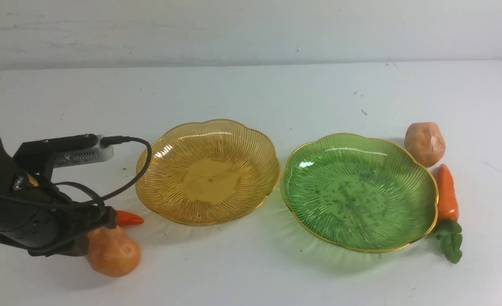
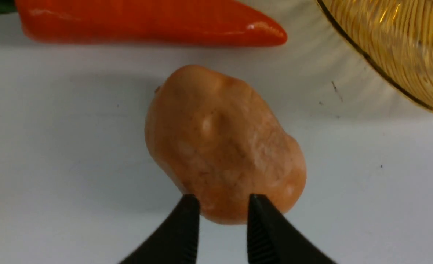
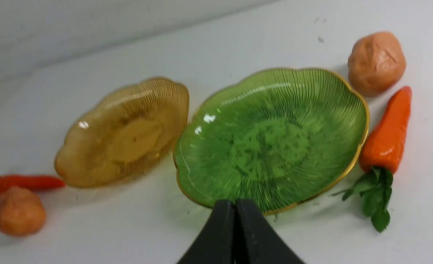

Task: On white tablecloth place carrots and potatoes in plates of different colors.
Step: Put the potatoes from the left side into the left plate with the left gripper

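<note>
Left gripper (image 2: 222, 203) sits low over the near end of the left potato (image 2: 220, 143). Its jaws are parted by a narrow gap, narrower than the potato, and grip nothing as far as the wrist view shows. The step in hand looks like picking up this potato.

To do it well:
- Widen the jaws first and centre them across the potato's short width.
- Drop to mid-height so the pads don't slip off the rounded, lumpy top, then close firmly.
- Mind the left carrot (image 2: 146, 22) just beside the potato and the amber plate (image 1: 208, 170) rim nearby.
- Lift clear over that rim before letting go.

Right gripper (image 3: 235, 214) is pressed together and empty, with the green plate (image 3: 275, 139) in front of it. Both plates are empty, side by side on the desk (image 1: 251, 93), rims nearly touching. Right potato (image 1: 424, 143) and right carrot (image 1: 446, 193) lie on the desk just beside the green plate's right rim. Nothing is sorted yet: potatoes go in one plate, carrots in the other.
</note>
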Tool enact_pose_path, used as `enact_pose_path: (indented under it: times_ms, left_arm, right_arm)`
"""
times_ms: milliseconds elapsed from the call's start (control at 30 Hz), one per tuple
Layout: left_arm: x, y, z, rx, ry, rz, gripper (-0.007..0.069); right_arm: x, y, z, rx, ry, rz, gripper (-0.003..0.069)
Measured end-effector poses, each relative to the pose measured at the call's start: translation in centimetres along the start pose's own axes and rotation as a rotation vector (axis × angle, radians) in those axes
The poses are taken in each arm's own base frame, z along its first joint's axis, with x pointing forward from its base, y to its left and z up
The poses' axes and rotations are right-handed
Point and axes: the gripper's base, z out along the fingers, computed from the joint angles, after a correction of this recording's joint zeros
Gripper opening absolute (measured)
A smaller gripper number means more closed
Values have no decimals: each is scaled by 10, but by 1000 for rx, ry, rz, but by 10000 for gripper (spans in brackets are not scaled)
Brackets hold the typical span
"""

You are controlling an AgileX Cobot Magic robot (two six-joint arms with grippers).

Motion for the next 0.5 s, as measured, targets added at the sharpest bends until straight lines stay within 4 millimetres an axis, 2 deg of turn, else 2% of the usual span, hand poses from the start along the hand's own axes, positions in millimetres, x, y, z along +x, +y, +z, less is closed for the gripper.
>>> enact_pose_path:
  times_ms: [100,167,233,333,500]
  left_arm:
    - [-5,-1,8,4,-26,-65,367]
    - [-9,-1,17,5,-36,-135,511]
    - [-11,0,26,-1,-28,-185,616]
    - [-12,1,39,-19,-2,-202,668]
    - [-14,3,58,-39,29,-221,683]
  right_arm:
    - [-13,0,9,15,84,-25,-15]
    - [-13,-1,12,14,108,-41,-15]
    - [-13,-1,12,8,109,-55,-15]
    - [-13,-1,13,4,108,-67,-15]
    - [-13,-1,13,2,108,-76,-15]
